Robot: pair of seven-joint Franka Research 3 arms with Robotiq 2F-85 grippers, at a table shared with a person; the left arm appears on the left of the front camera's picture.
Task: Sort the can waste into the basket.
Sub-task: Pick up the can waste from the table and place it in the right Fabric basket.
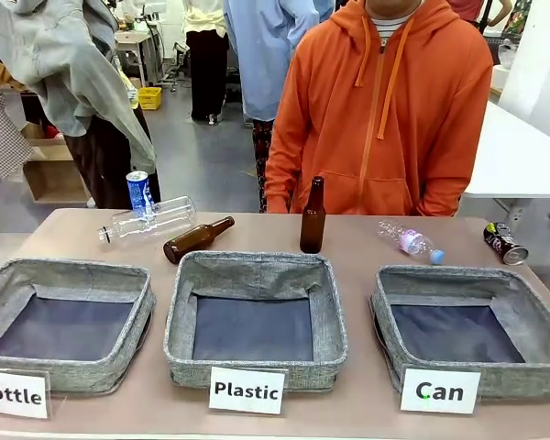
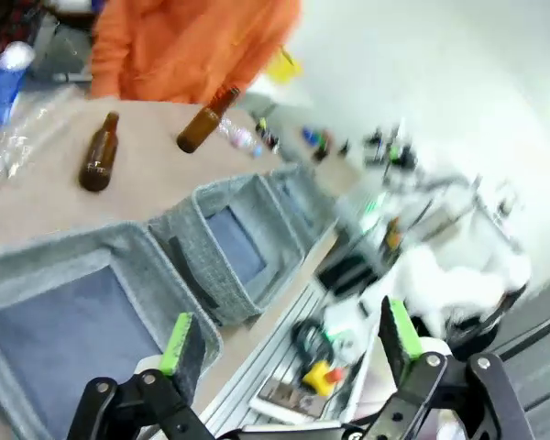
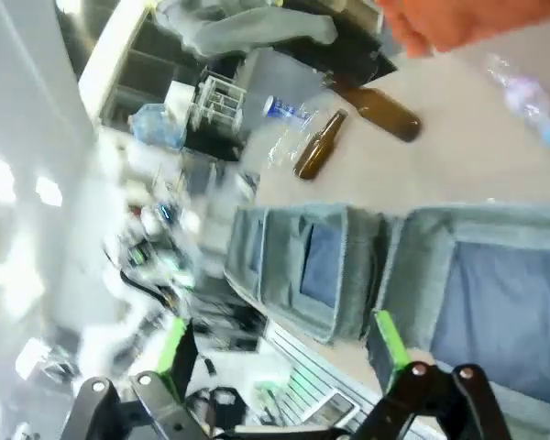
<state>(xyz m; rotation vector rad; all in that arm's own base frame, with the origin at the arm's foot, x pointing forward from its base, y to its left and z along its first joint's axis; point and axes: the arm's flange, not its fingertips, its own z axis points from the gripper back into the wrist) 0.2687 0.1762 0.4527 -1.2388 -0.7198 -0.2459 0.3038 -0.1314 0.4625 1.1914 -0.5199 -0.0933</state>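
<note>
A: What's biggest here?

B: The table [image 1: 367, 240], with a person [image 1: 385, 119] in an orange hoodie standing at its far side.

A: And on it?

B: Three grey baskets in a row along the near edge: the Bottle basket [image 1: 73, 268] on the left, the Plastic basket [image 1: 257, 264] in the middle and the Can basket [image 1: 458, 275] on the right. Each has a white sign in front.

A: The grippers?

B: The left gripper [image 2: 289, 330] hangs over the table's near edge by the Bottle basket, fingers spread wide and holding nothing. The right gripper [image 3: 280, 335] hangs by the Can basket. It is just as wide, and also has no grip on anything.

A: Bottles?

B: A clear bottle [image 1: 151, 222] lies at the far left, and a brown bottle [image 1: 197, 238] lies just beside it. An upright bottle [image 1: 313, 218], also brown, stands behind the Plastic basket. A small bottle [image 1: 410, 241] with a pink label and blue cap lies behind the Can basket.

A: And the cans?

B: Both are on the table, outside the baskets. The blue can [image 1: 139, 192] stands upright at the far left, just behind the clear bottle — well apart from the Can basket. The black can [image 1: 505, 243] lies on its side at the far right, near the Can basket's far corner.
</note>
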